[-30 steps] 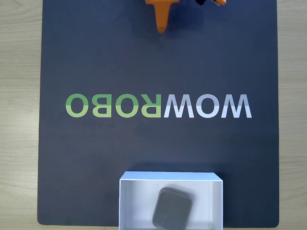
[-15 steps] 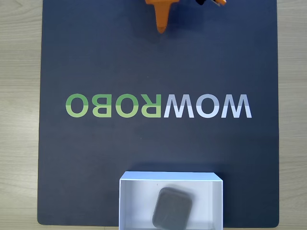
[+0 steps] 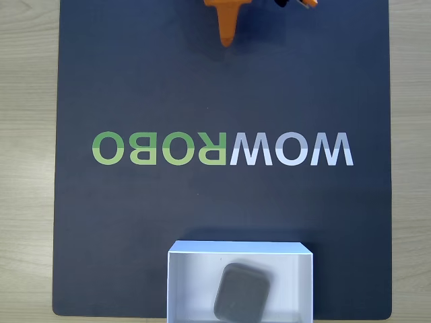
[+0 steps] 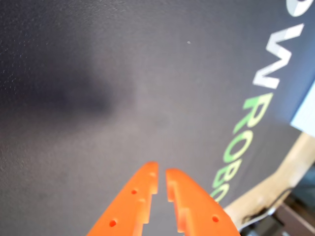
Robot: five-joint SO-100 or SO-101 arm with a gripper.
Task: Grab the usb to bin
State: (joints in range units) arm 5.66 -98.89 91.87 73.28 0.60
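Grey usb (image 3: 242,292) lies tilted inside the white bin (image 3: 240,250) at the mat's (image 3: 135,222) bottom edge in the fixed view. Orange fingers (image 4: 161,179) nearly closed, empty, just above the mat by its top edge.

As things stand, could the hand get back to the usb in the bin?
Probably yes: the usb lies uncovered in the open-topped bin, and the bare mat separates it from the hand; reach is uncertain.

The orange gripper (image 4: 162,178) hung above the mat with its two fingers nearly together, a thin slit between their tips, holding nothing, its pointed end (image 3: 227,30) showing at the fixed view's top edge.
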